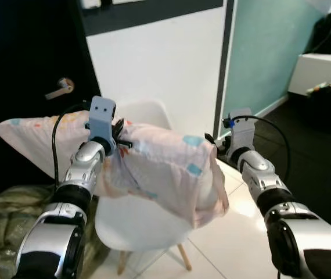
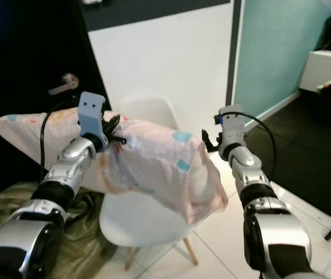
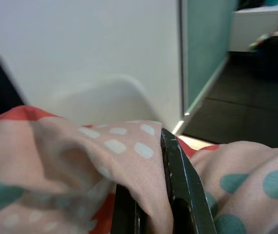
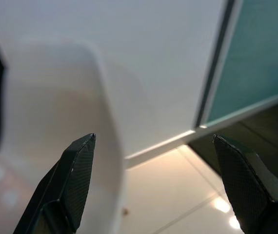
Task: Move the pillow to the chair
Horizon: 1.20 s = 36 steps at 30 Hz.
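While the pink pillow (image 1: 165, 168) hangs over the white chair (image 1: 148, 224), our left gripper (image 1: 116, 136) pinches its fabric shut near the top, so it drapes down toward the seat. Our right gripper (image 1: 215, 139) waits just beside the pillow's far end, fingers spread wide, holding nothing.

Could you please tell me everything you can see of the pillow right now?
The pillow is soft, pale pink fabric printed with teal patches, white dots and red marks. It hangs in the air above the white chair, stretched sideways, its right end drooping. The left gripper is shut on a bunched fold of its cloth; the open right gripper sits beside its right end.
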Tool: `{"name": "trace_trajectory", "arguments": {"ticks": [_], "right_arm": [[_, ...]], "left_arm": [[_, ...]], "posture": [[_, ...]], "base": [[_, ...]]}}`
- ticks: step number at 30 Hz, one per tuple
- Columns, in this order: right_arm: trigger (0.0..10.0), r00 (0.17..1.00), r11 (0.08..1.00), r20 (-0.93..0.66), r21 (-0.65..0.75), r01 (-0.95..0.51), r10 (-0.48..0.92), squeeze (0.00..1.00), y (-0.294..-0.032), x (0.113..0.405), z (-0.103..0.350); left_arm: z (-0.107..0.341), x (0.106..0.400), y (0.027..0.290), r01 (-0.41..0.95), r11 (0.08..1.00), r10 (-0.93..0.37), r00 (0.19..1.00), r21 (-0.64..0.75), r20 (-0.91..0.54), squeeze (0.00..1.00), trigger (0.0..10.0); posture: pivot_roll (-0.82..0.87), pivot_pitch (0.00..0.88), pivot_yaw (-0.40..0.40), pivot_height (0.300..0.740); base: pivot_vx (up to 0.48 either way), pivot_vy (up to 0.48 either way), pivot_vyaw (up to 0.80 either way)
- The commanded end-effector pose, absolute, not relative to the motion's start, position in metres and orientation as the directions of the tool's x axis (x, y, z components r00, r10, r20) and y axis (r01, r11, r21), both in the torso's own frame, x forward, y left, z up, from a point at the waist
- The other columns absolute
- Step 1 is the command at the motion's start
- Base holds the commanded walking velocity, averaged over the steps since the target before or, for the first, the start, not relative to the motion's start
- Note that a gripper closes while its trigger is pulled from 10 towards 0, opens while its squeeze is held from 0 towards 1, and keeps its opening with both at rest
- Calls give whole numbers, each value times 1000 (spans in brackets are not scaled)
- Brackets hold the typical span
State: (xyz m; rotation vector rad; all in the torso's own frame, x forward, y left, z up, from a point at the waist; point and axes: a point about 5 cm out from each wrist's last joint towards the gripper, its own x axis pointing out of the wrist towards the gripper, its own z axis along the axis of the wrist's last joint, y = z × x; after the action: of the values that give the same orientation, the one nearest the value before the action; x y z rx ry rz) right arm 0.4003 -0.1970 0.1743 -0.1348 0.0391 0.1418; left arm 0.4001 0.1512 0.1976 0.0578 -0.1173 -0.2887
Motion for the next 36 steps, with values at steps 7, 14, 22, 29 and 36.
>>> {"name": "trace_trajectory", "arguments": {"ticks": [7,14,22,29,36], "right_arm": [[10000,984,973,-45,-147,-176,171,0,-188,402,176],[10000,984,973,-49,-147,-179,174,0,-188,401,174],[10000,984,974,-50,-147,-175,169,0,-189,401,174],[10000,984,973,-49,-150,-174,169,0,-191,401,175],[10000,985,973,-49,-153,-173,168,0,-191,401,175]], "left_arm": [[219,399,161,259,961,-275,939,99,207,0,10000],[216,399,168,230,967,-247,949,106,197,0,10000],[216,398,167,231,965,-252,948,129,194,0,10000],[216,397,164,239,959,-266,944,151,194,0,10000],[218,396,163,241,956,-273,941,168,201,0,10000]], "posture": [[-242,15,50,740],[-241,19,54,740],[-241,22,56,740],[-241,23,58,740],[-242,15,61,740]], "base": [[0,0,0],[336,0,0],[365,0,0],[322,0,0],[37,0,0]]}}
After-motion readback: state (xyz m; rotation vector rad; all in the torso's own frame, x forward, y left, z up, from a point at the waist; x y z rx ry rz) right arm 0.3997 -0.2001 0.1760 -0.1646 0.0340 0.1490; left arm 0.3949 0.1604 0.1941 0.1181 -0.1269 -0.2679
